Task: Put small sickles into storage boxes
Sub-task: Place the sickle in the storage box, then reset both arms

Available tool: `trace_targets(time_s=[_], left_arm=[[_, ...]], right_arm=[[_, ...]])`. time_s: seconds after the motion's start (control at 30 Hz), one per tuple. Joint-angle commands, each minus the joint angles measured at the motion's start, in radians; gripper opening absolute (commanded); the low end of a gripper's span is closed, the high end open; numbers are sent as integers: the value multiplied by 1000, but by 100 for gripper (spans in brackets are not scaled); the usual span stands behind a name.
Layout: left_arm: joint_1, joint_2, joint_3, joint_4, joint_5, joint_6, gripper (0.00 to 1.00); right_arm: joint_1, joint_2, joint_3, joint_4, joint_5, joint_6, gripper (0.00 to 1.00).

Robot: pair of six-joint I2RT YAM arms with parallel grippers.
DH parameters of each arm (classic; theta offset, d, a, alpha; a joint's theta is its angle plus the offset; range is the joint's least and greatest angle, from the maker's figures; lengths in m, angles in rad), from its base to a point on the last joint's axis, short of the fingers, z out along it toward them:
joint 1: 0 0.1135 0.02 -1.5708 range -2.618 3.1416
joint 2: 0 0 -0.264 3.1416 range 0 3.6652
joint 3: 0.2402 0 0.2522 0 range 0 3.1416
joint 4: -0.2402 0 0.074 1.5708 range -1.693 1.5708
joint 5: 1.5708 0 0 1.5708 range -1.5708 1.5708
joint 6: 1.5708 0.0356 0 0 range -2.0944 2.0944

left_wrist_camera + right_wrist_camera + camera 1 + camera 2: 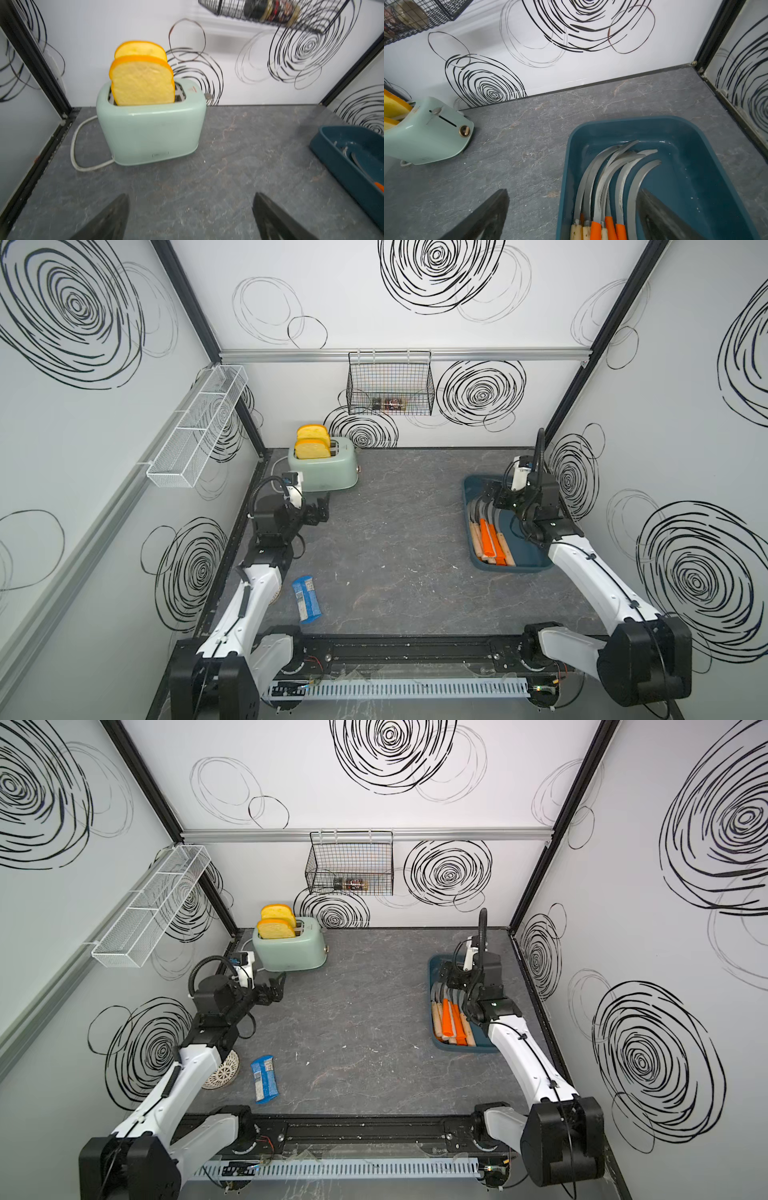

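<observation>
**Sickles in the box, right claw empty over them**

The small sickles (601, 195) lie bundled in the storage box (691, 145), packed along its 9 o'clock wall. Blades point to 12 o'clock, handles to 6. The box sits at 3 o'clock on the tabletop (395, 531), close to the right wall.

The right claw (573, 191) hovers just over the blades, spread wide with nothing between the jaws. In the right wrist view one jaw shows against the box floor, the other against bare tabletop. The left claw (190, 195) is also wide and empty, at 9 o'clock, facing the toaster (151, 133) at 11.

Step, as judged: the placing looks done. No view shows a loose sickle on the tabletop, so the task reads as at or near its end. The next move calls for a straight lift clear of the blade tips before any swing out. Going sideways first risks snagging a blade or the box wall.

View differences:
- The right wrist view shows the blades singly, fanned and overlapping, and confirms the empty gap. Both top views hide that under the arm.
- Both top views show the orange and wood handles reaching the box's 6 o'clock end. The wrist view crops them.
- The left wrist view catches only a corner of the box.
- A top view adds a blue packet (264, 1079) at 7 o'clock and a pale round object (222, 1073) half behind the left arm.
</observation>
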Motion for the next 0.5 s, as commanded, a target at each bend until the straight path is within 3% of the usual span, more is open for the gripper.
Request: trace_targets(time_s=[0.0, 0.27, 0.47], left_arm=[[-6, -5, -122, 317, -51, -13, 96], [-36, 156, -332, 714, -81, 65, 96], [-58, 304, -361, 897, -92, 78, 96]], right_arm=[[-6, -49, -80, 210, 17, -122, 98], [-156, -107, -286, 373, 90, -103, 98], [-223, -85, -448, 510, 153, -100, 98]])
